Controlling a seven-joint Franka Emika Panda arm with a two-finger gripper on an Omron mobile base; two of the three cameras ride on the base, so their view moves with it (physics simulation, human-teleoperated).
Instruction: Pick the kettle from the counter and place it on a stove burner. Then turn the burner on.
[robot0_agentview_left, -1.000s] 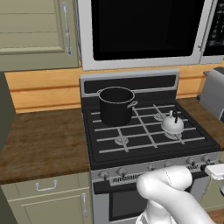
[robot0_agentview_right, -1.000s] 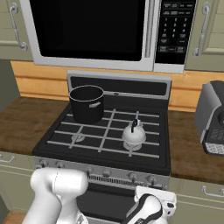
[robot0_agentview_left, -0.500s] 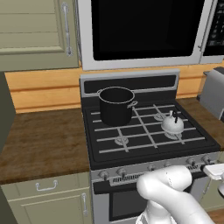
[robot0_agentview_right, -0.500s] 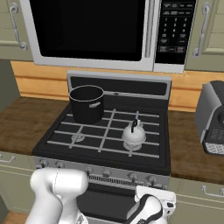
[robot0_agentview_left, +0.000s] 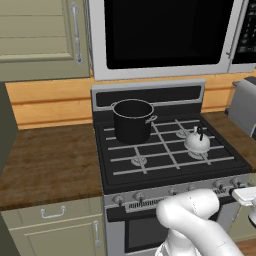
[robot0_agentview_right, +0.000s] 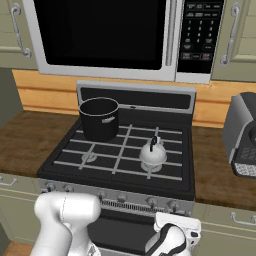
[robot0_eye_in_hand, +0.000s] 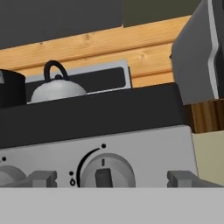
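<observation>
**Kettle on the burner, claw spread in front of a knob — nothing changed since the earlier frames**

The kettle (robot0_agentview_left: 197, 142) sits upright on the front right stove burner (robot0_agentview_right: 150, 166), its black arched handle standing up. The tall black pot (robot0_agentview_left: 132, 120) stands on the back left of the stove top (robot0_agentview_left: 165, 150), well apart from the kettle. The brown wood tabletop (robot0_agentview_left: 47, 165) lies on both sides of the stove, and a grey appliance (robot0_agentview_right: 242, 134) rests on the right stretch of it.

The claw (robot0_eye_in_hand: 111, 178) is low, in front of the stove's silver control panel (robot0_eye_in_hand: 144, 144). Its two fingers are spread wide, one fingertip (robot0_eye_in_hand: 39, 178) to the left and the other (robot0_eye_in_hand: 183, 178) to the right, with a round knob (robot0_eye_in_hand: 106, 172) straight ahead between them. The fingers grip nothing, and whether they touch the panel I cannot tell. From the claw, the kettle is up and to the left, beyond the stove's front edge, and the pot's dark side is further left. The grey appliance rises up and to the right of the claw.

Against the frames of half a second and a second ago, both base views show the same scene: kettle, pot and the white arm (robot0_agentview_right: 67, 215) are in the same places, and the claw has stayed as wide as before.
</observation>
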